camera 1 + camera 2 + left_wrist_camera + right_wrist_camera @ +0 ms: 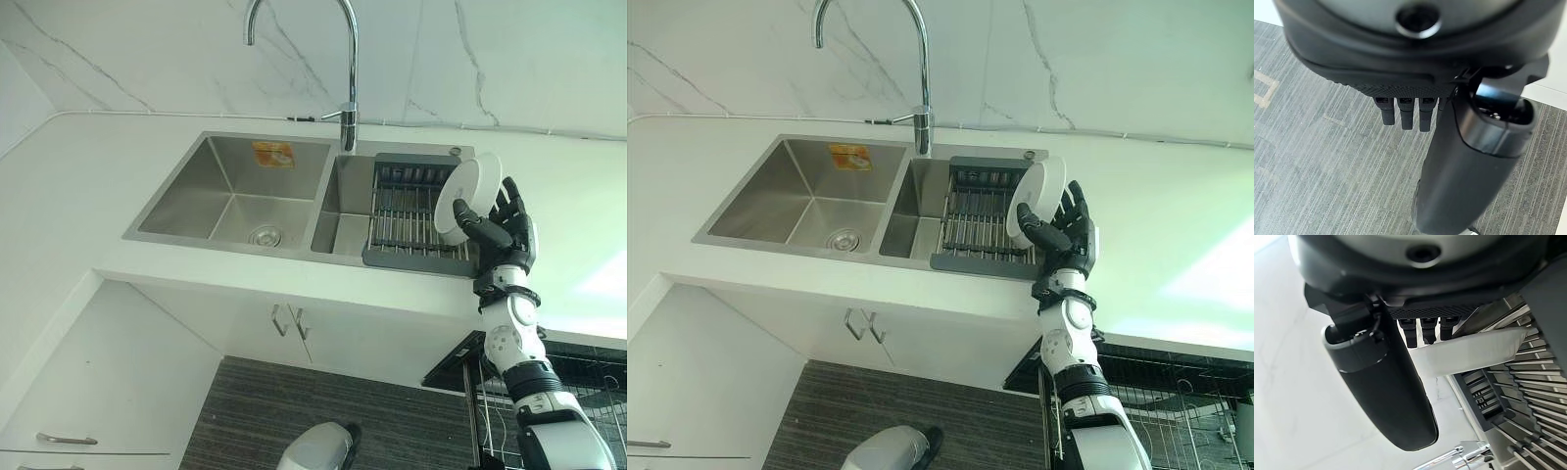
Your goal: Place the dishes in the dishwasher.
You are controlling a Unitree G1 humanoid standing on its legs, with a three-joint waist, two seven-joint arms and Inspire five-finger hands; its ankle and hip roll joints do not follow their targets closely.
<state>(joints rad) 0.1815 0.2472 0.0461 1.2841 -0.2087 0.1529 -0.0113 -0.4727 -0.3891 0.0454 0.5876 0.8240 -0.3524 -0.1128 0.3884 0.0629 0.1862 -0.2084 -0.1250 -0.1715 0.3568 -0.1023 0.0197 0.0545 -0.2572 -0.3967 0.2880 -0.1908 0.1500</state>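
One white plate (pixel 468 197) upright in one dish rack, right robot hand (pixel 507 231) open around it, left robot hand (pixel 1405 110) loosely open

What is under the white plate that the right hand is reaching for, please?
The white plate, not yet gripped by the open right hand, stands on edge in the dark drying rack in the sink. The bars directly beneath it are hidden.

dishwasher rack (pixel 1176 392) cut off, plate (pixel 1474 352) partly behind thumb
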